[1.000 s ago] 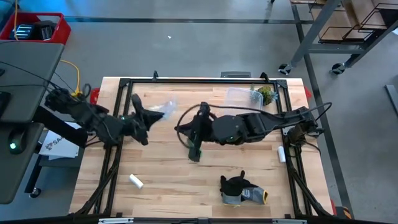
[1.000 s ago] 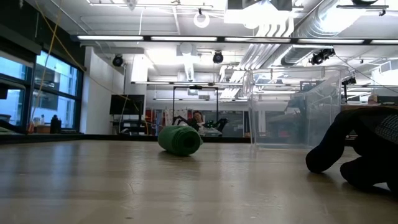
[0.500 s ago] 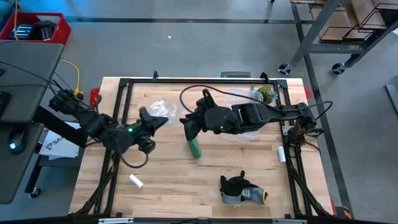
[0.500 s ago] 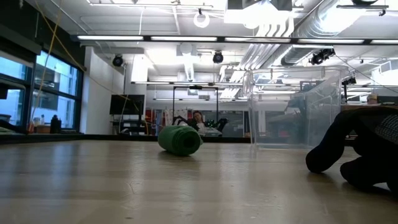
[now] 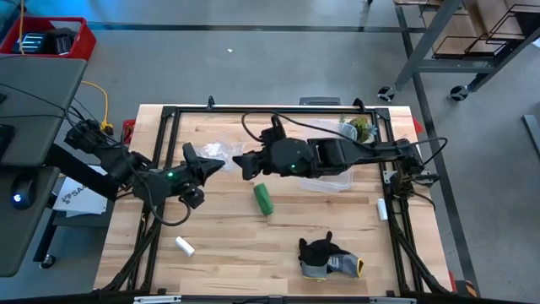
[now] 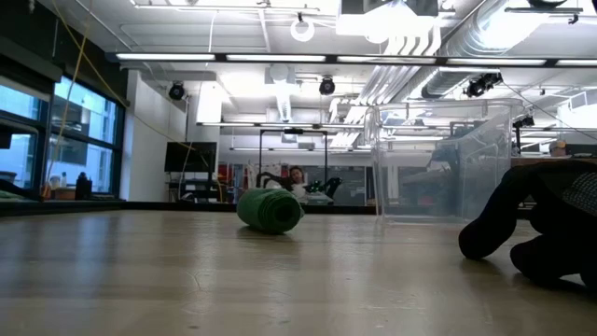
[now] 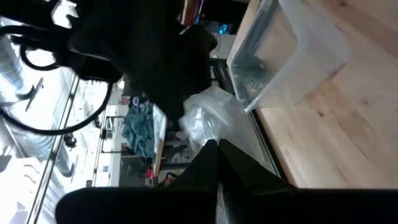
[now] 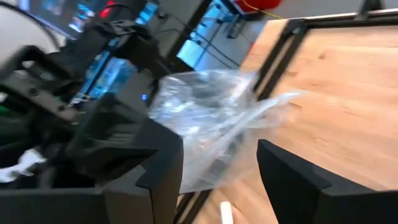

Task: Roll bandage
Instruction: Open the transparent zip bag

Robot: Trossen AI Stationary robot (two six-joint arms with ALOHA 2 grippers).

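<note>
The bandage (image 5: 264, 198) is a compact green roll lying on its side on the wooden table near the middle; in the low view the bandage (image 6: 270, 210) rests alone on the boards. My right gripper (image 5: 245, 165) hovers just beyond the roll toward the far left, clear of it. Its fingers stand part open in its wrist view (image 8: 217, 180), facing a crumpled clear plastic bag (image 8: 211, 118). My left gripper (image 5: 207, 163) is shut (image 7: 217, 162) and sits close beside that bag (image 5: 221, 150); whether it touches the bag cannot be told.
A dark grey glove (image 5: 327, 257) lies near the front edge. One small white cylinder (image 5: 185, 246) lies front left, another (image 5: 381, 209) at the right rail. A clear container (image 6: 438, 163) and green sprigs (image 5: 361, 128) stand at the far right. A black frame (image 5: 253, 111) rims the table.
My right gripper stood over the roll, then opened partway and moved a little toward the far side. The roll stays lying where it was. My left gripper has turned a little but stays beside the plastic bag.
</note>
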